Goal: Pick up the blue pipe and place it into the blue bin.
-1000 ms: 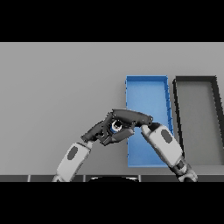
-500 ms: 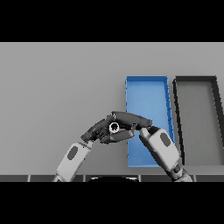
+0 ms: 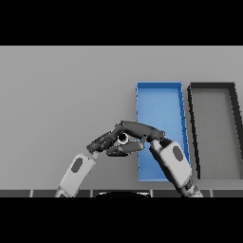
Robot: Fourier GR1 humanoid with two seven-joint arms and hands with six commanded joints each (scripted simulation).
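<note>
The blue pipe (image 3: 122, 138) shows end-on as a small ring, just left of the blue bin (image 3: 159, 107) near its front left corner. My right hand (image 3: 144, 131) reaches in from the lower right. Its fingers lie over the pipe and its thumb sits under it, so it pinches the pipe. My left hand (image 3: 101, 142) comes from the lower left with straight fingers that touch the pipe's left side. Most of the pipe's body is hidden between the two hands.
A dark grey bin (image 3: 214, 124) stands directly right of the blue bin. Grey table (image 3: 61, 90) stretches to the left and behind the hands. My right forearm lies over the blue bin's front part.
Both hands and the pipe have shifted slightly to the left. The right hand's fingers now reach further over the pipe, which shows less blue than before.
</note>
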